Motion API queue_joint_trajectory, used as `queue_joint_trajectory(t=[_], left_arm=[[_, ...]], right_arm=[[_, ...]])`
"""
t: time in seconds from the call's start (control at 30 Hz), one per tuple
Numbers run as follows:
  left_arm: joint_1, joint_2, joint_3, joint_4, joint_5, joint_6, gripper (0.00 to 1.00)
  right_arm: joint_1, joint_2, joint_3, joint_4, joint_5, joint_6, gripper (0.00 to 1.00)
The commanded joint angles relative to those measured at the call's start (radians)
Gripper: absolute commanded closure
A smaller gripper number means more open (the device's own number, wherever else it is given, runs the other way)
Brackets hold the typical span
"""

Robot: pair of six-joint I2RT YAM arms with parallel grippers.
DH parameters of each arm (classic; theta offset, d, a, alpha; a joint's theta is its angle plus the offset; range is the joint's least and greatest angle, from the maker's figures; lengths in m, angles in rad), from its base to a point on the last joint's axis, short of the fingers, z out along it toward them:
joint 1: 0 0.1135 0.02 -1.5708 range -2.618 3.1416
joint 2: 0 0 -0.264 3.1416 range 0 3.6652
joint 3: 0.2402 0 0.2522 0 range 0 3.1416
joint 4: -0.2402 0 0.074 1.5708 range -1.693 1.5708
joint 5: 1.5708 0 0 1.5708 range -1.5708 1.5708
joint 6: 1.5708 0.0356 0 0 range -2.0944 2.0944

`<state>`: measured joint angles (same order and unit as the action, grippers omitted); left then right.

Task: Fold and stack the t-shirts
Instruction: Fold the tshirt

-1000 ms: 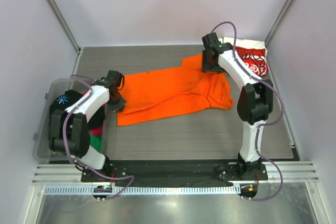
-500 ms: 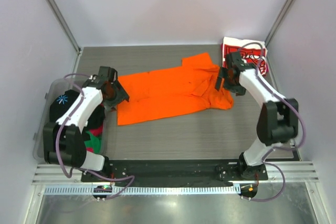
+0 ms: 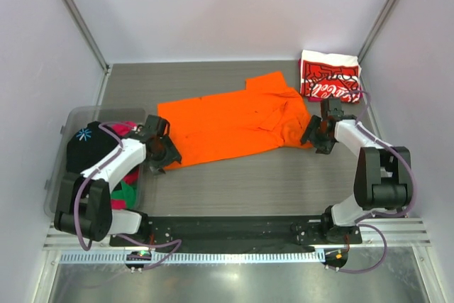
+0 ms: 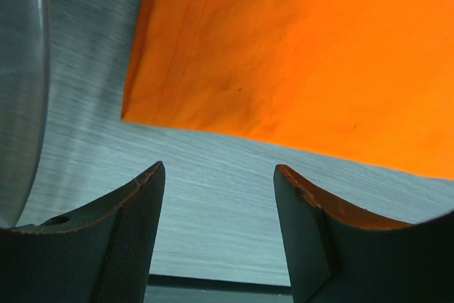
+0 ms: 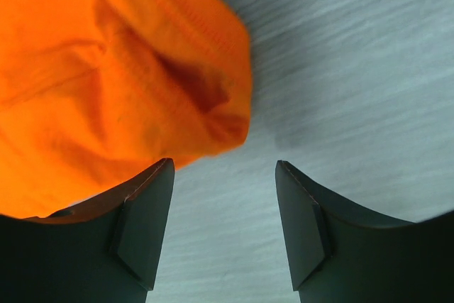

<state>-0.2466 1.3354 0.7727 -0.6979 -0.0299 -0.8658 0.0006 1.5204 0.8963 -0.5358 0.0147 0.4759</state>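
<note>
My left gripper (image 3: 164, 157) and right gripper (image 3: 316, 140) both gape empty at opposite lower corners of the orange tee (image 3: 234, 122), which lies spread mid-frame on the table (image 3: 284, 182). I judge they are placed to pinch those corners for a fold.

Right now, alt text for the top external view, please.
An orange t-shirt lies spread across the table, the open left gripper at its near-left corner, the open right gripper at its right end. A folded red-and-white Coca-Cola t-shirt sits far right; a clear bin of clothes stands left.
</note>
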Motion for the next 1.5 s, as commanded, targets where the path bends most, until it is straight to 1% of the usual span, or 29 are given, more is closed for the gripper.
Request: queue_joint_trajectory(t=[0.0,0.17,0.23,0.27,0.3,0.33,0.37,0.4,0.47,0.5,0.53,0.57,0.6,0.63,0.67,0.73,0.77,0.8,0.87,0.9,1.0,1.1,1.17,1.23,1.33,1.4,1.43,1.47], left_arm=[[0.01,0.021,-0.029,0.074,-0.018,-0.022,0.36],[0.009,0.044,-0.047,0.112,-0.057,-0.027,0.36],[0.009,0.053,-0.05,0.123,-0.079,-0.03,0.36],[0.009,0.067,-0.052,0.127,-0.088,-0.033,0.36],[0.009,0.073,-0.053,0.132,-0.102,-0.032,0.36],[0.009,0.082,-0.053,0.144,-0.103,-0.035,0.37],[0.01,0.105,-0.053,0.15,-0.105,-0.038,0.39],[0.009,0.116,-0.053,0.161,-0.102,-0.039,0.41],[0.009,0.143,-0.056,0.185,-0.102,-0.036,0.51],[0.009,0.169,-0.056,0.193,-0.105,-0.036,0.63],[0.009,0.179,-0.056,0.208,-0.114,-0.033,0.7],[0.009,0.189,-0.053,0.215,-0.119,-0.026,0.77],[0.01,0.208,-0.052,0.216,-0.12,-0.022,0.91],[0.009,0.214,-0.04,0.218,-0.119,-0.018,0.98],[0.01,0.217,-0.033,0.216,-0.117,-0.012,1.0],[0.009,0.203,-0.012,0.193,-0.119,0.002,1.0],[0.009,0.194,-0.004,0.18,-0.128,0.004,1.0],[0.01,0.18,0.0,0.169,-0.134,0.004,1.0],[0.009,0.139,0.014,0.134,-0.156,0.002,1.0],[0.009,0.127,0.016,0.126,-0.157,0.002,1.0],[0.009,0.094,0.011,0.112,-0.131,-0.004,1.0],[0.006,0.064,-0.025,0.104,-0.111,-0.021,1.0],[0.003,0.045,-0.042,0.103,-0.105,-0.029,1.0],[0.001,0.024,-0.065,0.091,-0.096,-0.033,1.0],[0.0,-0.028,-0.096,0.064,-0.084,-0.045,1.0],[-0.003,-0.076,-0.118,0.054,-0.067,-0.064,1.0],[-0.009,-0.093,-0.137,0.049,-0.047,-0.068,1.0],[-0.011,-0.11,-0.147,0.043,-0.036,-0.073,0.99]], right_arm=[[-0.039,0.041,-0.007,0.123,-0.074,-0.014,0.35],[-0.059,0.104,0.019,0.16,-0.081,-0.019,0.36],[-0.07,0.127,0.033,0.169,-0.081,-0.014,0.39],[-0.073,0.133,0.038,0.172,-0.082,-0.014,0.42],[-0.077,0.139,0.044,0.175,-0.084,-0.014,0.48],[-0.077,0.15,0.05,0.178,-0.09,-0.011,0.51],[-0.079,0.153,0.065,0.177,-0.094,-0.014,0.58],[-0.079,0.158,0.073,0.178,-0.104,-0.016,0.63],[-0.079,0.164,0.098,0.171,-0.108,-0.026,0.69],[-0.079,0.167,0.108,0.165,-0.107,-0.031,0.7],[-0.079,0.167,0.122,0.139,-0.105,-0.036,0.76],[-0.079,0.167,0.148,0.125,-0.087,-0.04,0.85],[-0.079,0.164,0.159,0.114,-0.075,-0.049,0.87],[-0.077,0.162,0.18,0.084,-0.055,-0.054,0.89],[-0.079,0.153,0.19,0.068,-0.02,-0.062,0.92],[-0.08,0.135,0.214,0.007,0.074,-0.086,0.98],[-0.085,0.109,0.217,-0.018,0.112,-0.089,0.99],[-0.088,0.089,0.216,-0.038,0.192,-0.089,0.99],[-0.105,0.045,0.187,-0.079,0.25,-0.076,0.99],[-0.108,-0.012,0.172,-0.084,0.287,-0.074,0.99],[-0.114,-0.095,0.106,-0.093,0.317,-0.063,0.99],[-0.116,-0.143,0.044,-0.124,0.317,-0.036,0.99],[-0.116,-0.17,0.017,-0.136,0.346,-0.016,0.99],[-0.128,-0.227,-0.029,-0.136,0.353,0.003,0.99],[-0.155,-0.272,-0.083,-0.133,0.295,0.052,0.94],[-0.16,-0.299,-0.1,-0.132,0.254,0.084,0.85],[-0.165,-0.311,-0.112,-0.133,0.242,0.096,0.83],[-0.166,-0.334,-0.12,-0.132,0.231,0.111,0.73]])
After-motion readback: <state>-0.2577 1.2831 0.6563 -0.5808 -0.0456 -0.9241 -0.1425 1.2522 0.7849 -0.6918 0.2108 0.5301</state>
